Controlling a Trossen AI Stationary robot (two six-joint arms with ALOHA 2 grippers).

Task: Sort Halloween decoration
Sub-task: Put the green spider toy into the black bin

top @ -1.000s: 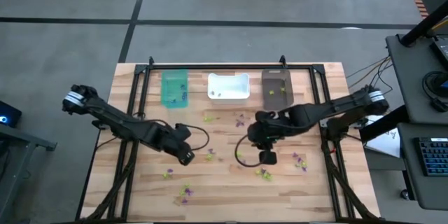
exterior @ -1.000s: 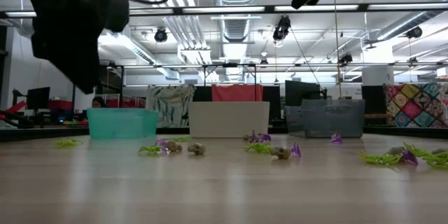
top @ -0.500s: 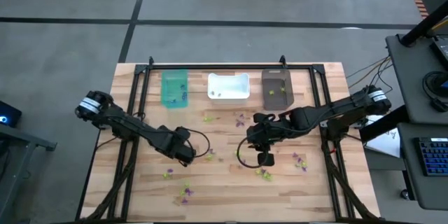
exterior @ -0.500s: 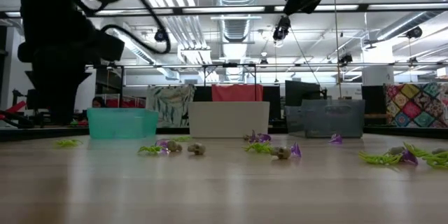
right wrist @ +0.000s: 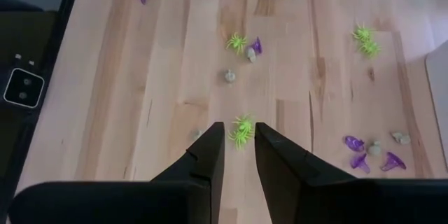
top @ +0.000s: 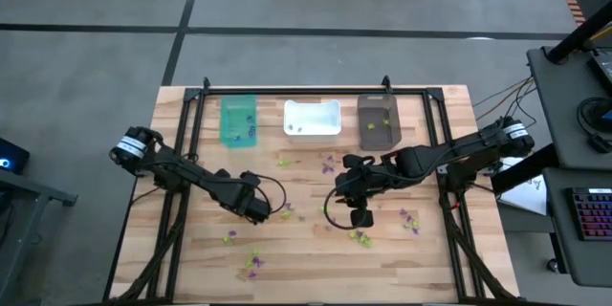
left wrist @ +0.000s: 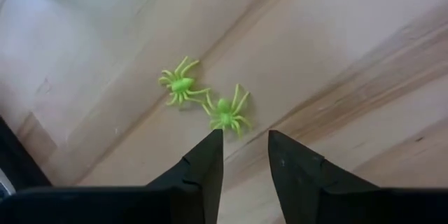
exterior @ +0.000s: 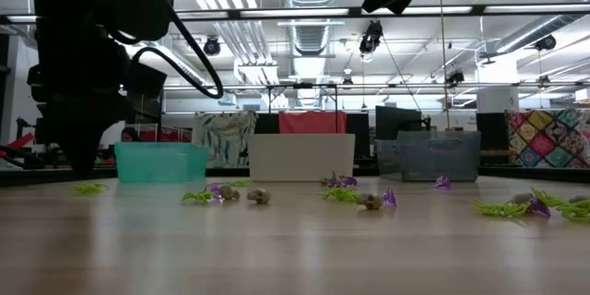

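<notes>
Tiny purple, lime-green and greyish trinkets lie scattered on the wooden table point(top: 191, 249). My left gripper point(top: 256, 210) point(left wrist: 245, 136) is open and low over the wood. Two lime-green spiders point(left wrist: 225, 112) point(left wrist: 182, 84) lie flat just beyond its fingertips, untouched. In the low view the left gripper point(exterior: 78, 157) hangs just above the table. My right gripper point(top: 361, 216) point(right wrist: 238, 129) is open and held high over the table's middle. One green spider point(right wrist: 242, 131) shows on the table far below the gap between its fingers.
Three bins stand along the far edge: teal point(top: 239, 121), white point(top: 313, 118), dark brown point(top: 378, 121), each with a few trinkets inside. More trinkets lie near the middle point(top: 330, 164), the right point(top: 411, 220) and the near left point(top: 253, 266). Cable loops hang by both wrists.
My left gripper has come down from well above the table to just over the wood, staying open, while its arm swung in from the left. My right arm has edged slightly toward the table's left. No trinket has moved.
</notes>
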